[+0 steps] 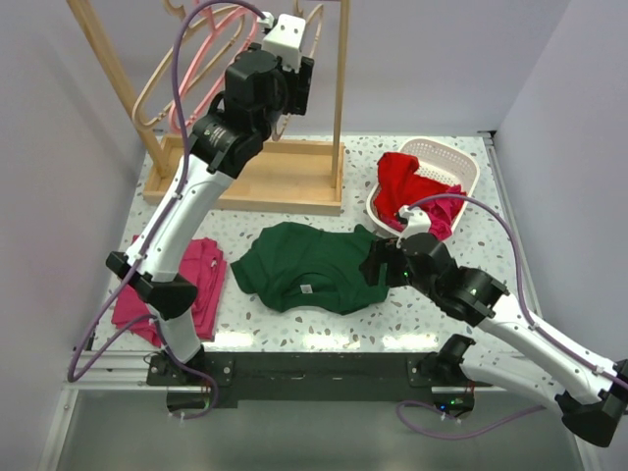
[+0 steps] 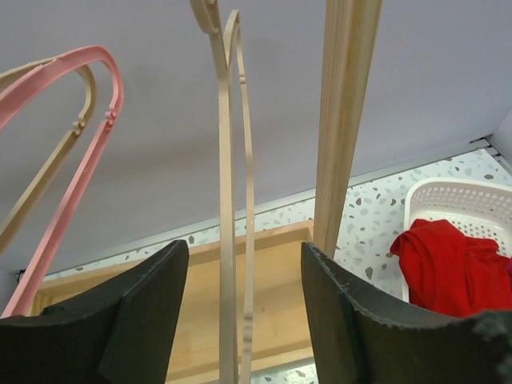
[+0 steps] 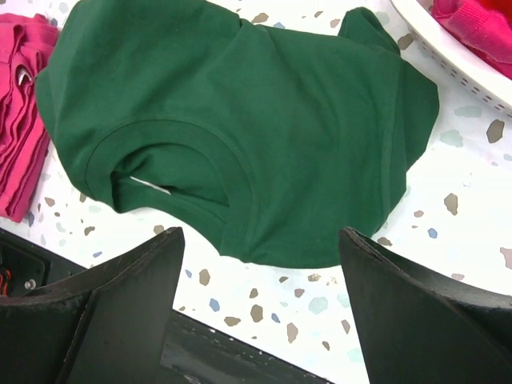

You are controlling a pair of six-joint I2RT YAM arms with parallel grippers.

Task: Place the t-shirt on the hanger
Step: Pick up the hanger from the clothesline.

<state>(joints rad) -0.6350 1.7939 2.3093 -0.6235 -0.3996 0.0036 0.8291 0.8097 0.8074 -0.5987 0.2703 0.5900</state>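
Observation:
The dark green t-shirt [image 1: 304,267] lies flat on the table, with its collar and white label [image 3: 149,185] towards the near edge. My right gripper [image 3: 260,240] hovers open low over the shirt's near right edge, holding nothing; in the top view it sits at the shirt's right side [image 1: 378,265]. My left gripper [image 1: 294,44] is raised to the rack. The pale wooden hanger [image 2: 226,200] hangs edge-on between its open fingers [image 2: 152,312], and neither pad touches it.
A pink hanger [image 2: 100,120] and a beige hanger [image 2: 40,180] hang to the left on the wooden rack, whose post [image 2: 346,120] stands just right of the gripper. A white basket [image 1: 446,157] holds a red garment [image 1: 402,182]. A folded magenta garment [image 1: 191,285] lies left of the shirt.

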